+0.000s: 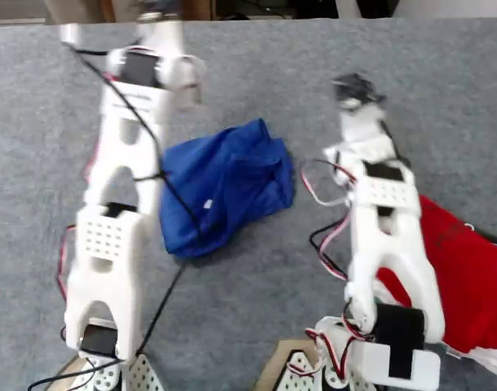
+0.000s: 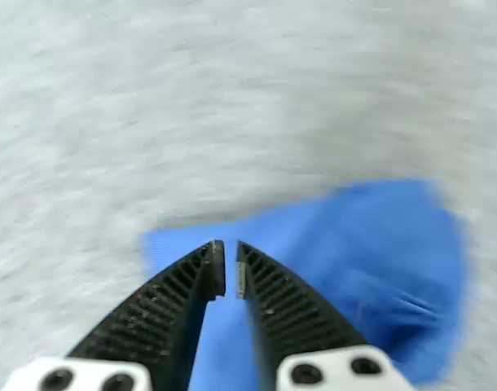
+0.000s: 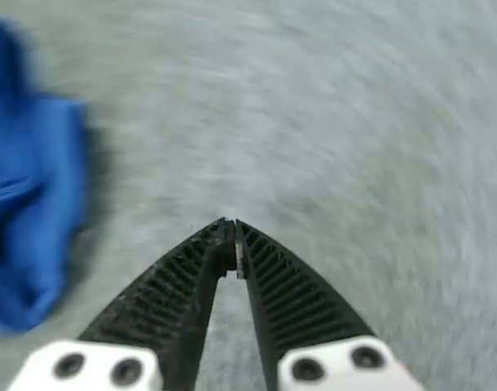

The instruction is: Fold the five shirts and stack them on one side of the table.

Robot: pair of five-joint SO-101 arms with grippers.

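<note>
Shirt (image 1: 224, 187), blue, crumpled, is lying on tabletop (image 1: 444, 73) centre. Your left pincer (image 2: 230, 269) is hanging near it, almost closed, empty; right pincer (image 3: 230, 244) closed, empty.

White arms (image 1: 110, 236), blk hands (image 2: 230, 267), red wires (image 1: 328, 240)

Arms: two. Grippers: two, left gripper (image 2: 230, 265) and right gripper (image 3: 232, 244). Shirts: one blue shirt (image 1: 224, 183) and one red shirt (image 1: 468, 277). One white edge (image 1: 494, 358) shows under the red shirt; the layer count there cannot be determined. Table (image 1: 257, 81): one.
</note>
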